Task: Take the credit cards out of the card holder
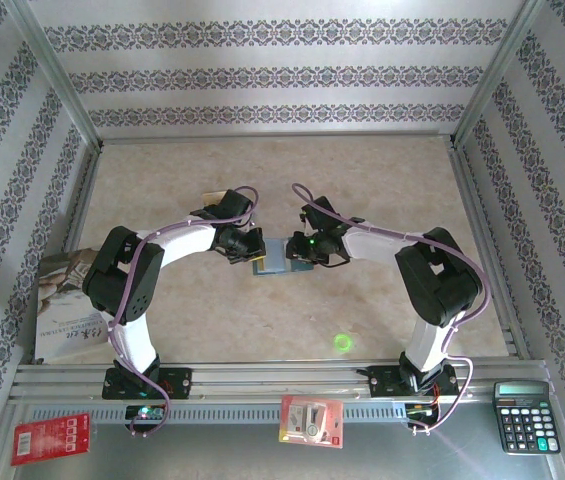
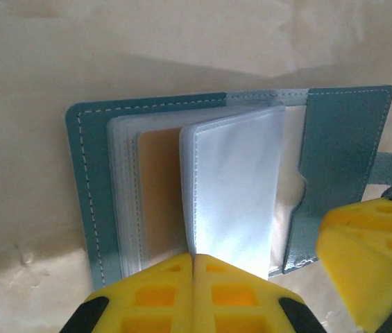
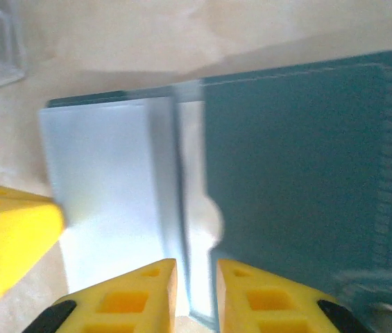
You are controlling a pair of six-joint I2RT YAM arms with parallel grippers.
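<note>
The card holder (image 2: pixel 88 187) lies open on the middle of the table (image 1: pixel 262 330), its blue covers spread flat and its stack of clear sleeves fanned up between them. The left pincer (image 2: pixel 193 262) is closed, its yellow tips meeting on the near edge of one clear sleeve (image 2: pixel 234 187), which stands upright from the spine. That sleeve looks empty. A tan card (image 2: pixel 157 198) sits inside a sleeve just to its left, not yet drawn out. The right pincer (image 3: pixel 196 284) comes in from the other side, with a narrow gap between its jaws at the near edge of the spine. I cannot tell whether it presses on anything there. The main risk, as I judge it, is that only thin, slippery plastic is held, not the holder's cover. A pull on the card could then lift or drag the whole holder, or the sleeve could slide out of the pinch and flop back over the card. The two pincers also work very near each other, so a small sideways move could knock one against the other. The card sits deep in its pocket, so little edge may show for a grip.
</note>
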